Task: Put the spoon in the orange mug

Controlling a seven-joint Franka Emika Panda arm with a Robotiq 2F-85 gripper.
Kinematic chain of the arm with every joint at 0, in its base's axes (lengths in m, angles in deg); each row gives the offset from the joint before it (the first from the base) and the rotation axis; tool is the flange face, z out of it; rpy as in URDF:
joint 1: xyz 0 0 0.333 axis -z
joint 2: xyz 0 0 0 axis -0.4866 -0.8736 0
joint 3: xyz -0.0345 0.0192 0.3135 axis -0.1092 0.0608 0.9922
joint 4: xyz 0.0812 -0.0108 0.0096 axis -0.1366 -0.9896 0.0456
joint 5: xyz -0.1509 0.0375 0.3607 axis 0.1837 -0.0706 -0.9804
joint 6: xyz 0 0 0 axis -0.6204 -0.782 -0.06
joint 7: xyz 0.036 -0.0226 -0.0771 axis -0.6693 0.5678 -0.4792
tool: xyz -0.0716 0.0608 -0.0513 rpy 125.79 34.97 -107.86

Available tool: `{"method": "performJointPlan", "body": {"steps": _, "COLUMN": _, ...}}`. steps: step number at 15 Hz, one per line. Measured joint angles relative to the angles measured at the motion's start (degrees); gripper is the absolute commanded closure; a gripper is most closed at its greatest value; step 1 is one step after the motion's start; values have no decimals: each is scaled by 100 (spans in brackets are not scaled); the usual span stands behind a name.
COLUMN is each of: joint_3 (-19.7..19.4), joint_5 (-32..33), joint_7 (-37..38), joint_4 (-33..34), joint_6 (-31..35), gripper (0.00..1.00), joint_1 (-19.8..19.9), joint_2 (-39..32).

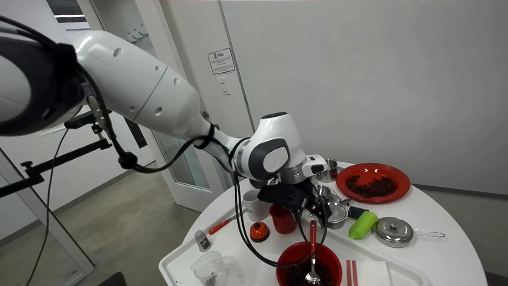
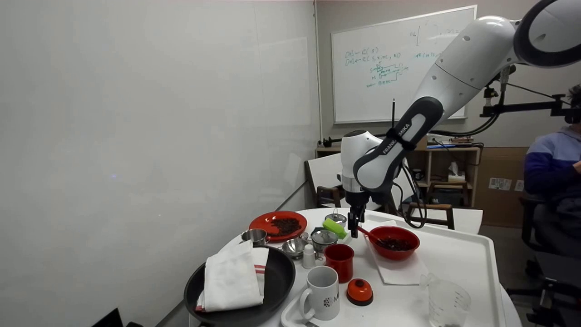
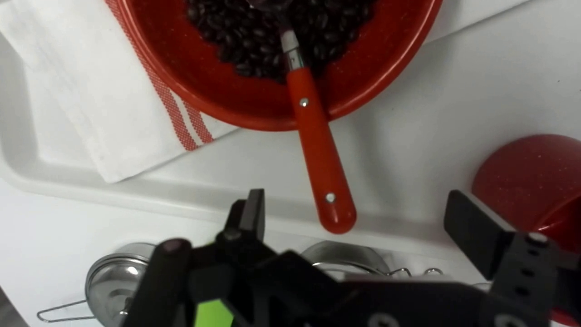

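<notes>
One spoon (image 3: 320, 150), metal end down among dark beans (image 3: 245, 41) in the red bowl (image 3: 181, 59), its handle lying over the bowl's rim and sticking out beyond. Propped so, the handle probably gave a bare stretch outside the bowl for grasping, while the beans steadied the far end. A striped cloth (image 3: 86, 100) lay beneath the bowl, perhaps against sliding.

State of pincer (image 3: 356, 215): released, just outside the bowl on the handle's side, jaws well apart, one finger on either side of the handle tip, no contact visible. They were set to squeeze across the handle's width, judged a surer hold than lengthwise; whether the fingers were low enough I could not tell.

Long axis: ran nearly top to bottom in the wrist view, slightly slanted, metal end toward the bowl's middle, handle tip outward to the pincer. In both exterior views the tip looked higher than the bowl's rim, so the axis was taken as sloping. It pointed past the red mug (image 3: 531, 177), presumed the task's orange one, which stood near the bowl, off to one side of the handle. Judged: pre-grasp step.
</notes>
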State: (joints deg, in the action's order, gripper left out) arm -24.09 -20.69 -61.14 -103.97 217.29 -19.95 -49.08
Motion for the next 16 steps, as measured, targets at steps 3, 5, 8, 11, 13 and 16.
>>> {"method": "performJointPlan", "body": {"steps": 3, "joint_3": 21, "joint_5": -28, "joint_7": -101, "joint_4": -167, "joint_6": 290, "gripper": 31, "joint_1": 37, "joint_2": 1}}
{"method": "performJointPlan", "body": {"steps": 5, "joint_3": 46, "joint_5": -79, "joint_7": -168, "joint_4": -284, "joint_6": 461, "gripper": 46, "joint_1": 98, "joint_2": 2}}
{"method": "performJointPlan", "body": {"steps": 8, "joint_3": 100, "joint_5": -182, "joint_7": -311, "joint_4": -443, "joint_6": 687, "gripper": 69, "joint_1": 226, "joint_2": 10}}
{"method": "performJointPlan", "body": {"steps": 11, "joint_3": 165, "joint_5": -262, "joint_7": -424, "joint_4": -590, "joint_6": 858, "gripper": 93, "joint_1": 361, "joint_2": 49}}
{"method": "performJointPlan", "body": {"steps": 13, "joint_3": 203, "joint_5": -294, "joint_7": -499, "joint_4": -696, "joint_6": 941, "gripper": 96, "joint_1": 440, "joint_2": 109}}
{"method": "performJointPlan", "body": {"steps": 16, "joint_3": 258, "joint_5": -349, "joint_7": -592, "joint_4": -842, "joint_6": 1021, "gripper": 92, "joint_1": 540, "joint_2": 214}}
